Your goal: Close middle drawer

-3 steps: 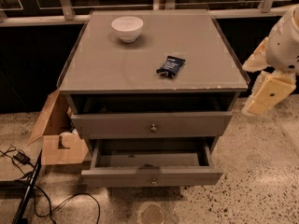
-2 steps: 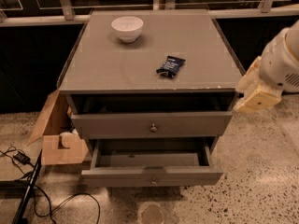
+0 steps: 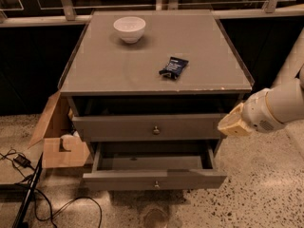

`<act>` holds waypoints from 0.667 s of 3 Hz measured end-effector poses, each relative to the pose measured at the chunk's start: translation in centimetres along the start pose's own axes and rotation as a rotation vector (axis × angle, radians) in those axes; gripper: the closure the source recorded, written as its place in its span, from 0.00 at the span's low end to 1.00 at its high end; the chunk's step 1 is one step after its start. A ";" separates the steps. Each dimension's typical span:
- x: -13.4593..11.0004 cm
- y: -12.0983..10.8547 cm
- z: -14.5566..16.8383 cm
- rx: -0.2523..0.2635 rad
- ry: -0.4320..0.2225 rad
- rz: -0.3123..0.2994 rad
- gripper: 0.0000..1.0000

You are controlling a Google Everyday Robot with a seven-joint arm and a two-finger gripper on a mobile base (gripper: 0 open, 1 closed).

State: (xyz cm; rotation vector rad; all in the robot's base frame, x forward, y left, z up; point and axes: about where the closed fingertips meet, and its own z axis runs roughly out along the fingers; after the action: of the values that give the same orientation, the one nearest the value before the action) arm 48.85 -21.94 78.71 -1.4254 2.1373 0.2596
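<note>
The wide, shallow grey wooden middle drawer [image 3: 190,178] stands pulled well out at lower centre, while the cream-coloured gripper [image 3: 232,123], now clenched shut, hangs at right beside the grey cabinet [image 3: 142,65], apparently lining up to push it

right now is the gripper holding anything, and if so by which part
Nothing seems held: the gripper hangs beside the cabinet at its right front corner, above the pulled-out middle drawer and away from its brass knob.
</note>
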 end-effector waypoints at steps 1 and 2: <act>0.0 0.0 0.0 0.000 0.000 0.000 1.00; 3.3 2.5 2.2 -0.016 0.011 -0.001 1.00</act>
State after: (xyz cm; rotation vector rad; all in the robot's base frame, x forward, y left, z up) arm 46.40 -22.55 74.78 -1.4395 2.1481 0.2699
